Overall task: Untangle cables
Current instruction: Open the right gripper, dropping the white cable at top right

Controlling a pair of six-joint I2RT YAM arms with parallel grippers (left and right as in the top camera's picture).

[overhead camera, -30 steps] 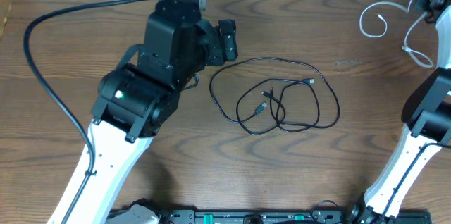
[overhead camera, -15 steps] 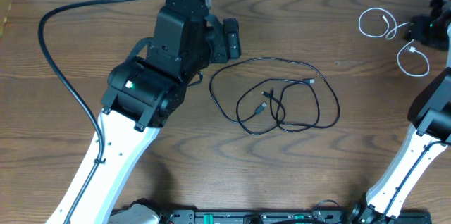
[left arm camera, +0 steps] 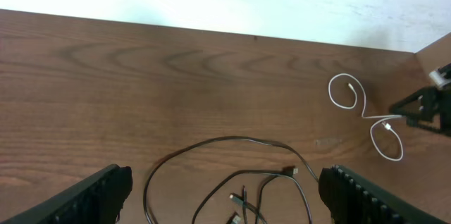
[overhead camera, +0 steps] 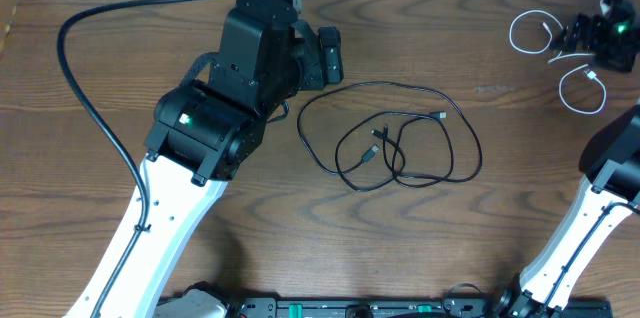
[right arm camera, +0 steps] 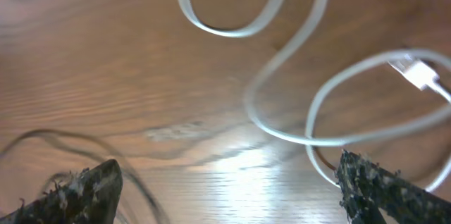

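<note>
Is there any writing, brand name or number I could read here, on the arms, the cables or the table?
None can be read.
The left arm: only a green light, no lettering.
The black cable, the white cable and the wooden table: no visible print.
The rail at the bottom edge: small green marks, too small to read.

My overhead looks straight down on the whole bench (overhead camera: 480, 258). Left wrist camera faces far across it; right wrist sits close above the white cable (right arm camera: 310, 141), which all three share
</note>
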